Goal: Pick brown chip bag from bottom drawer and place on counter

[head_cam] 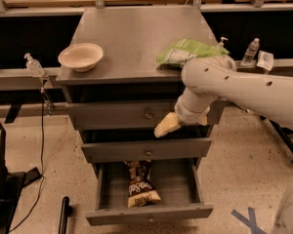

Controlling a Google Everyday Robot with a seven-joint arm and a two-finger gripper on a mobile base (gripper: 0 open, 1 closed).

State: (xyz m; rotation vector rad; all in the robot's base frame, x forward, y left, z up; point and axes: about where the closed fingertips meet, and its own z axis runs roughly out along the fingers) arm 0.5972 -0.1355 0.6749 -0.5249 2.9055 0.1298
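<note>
The brown chip bag [141, 186] is laid in the opened bottom drawer [149, 212], at seven o'clock from the gripper [167, 125], which is poised below the counter [132, 38]; its opening cannot be told.
</note>
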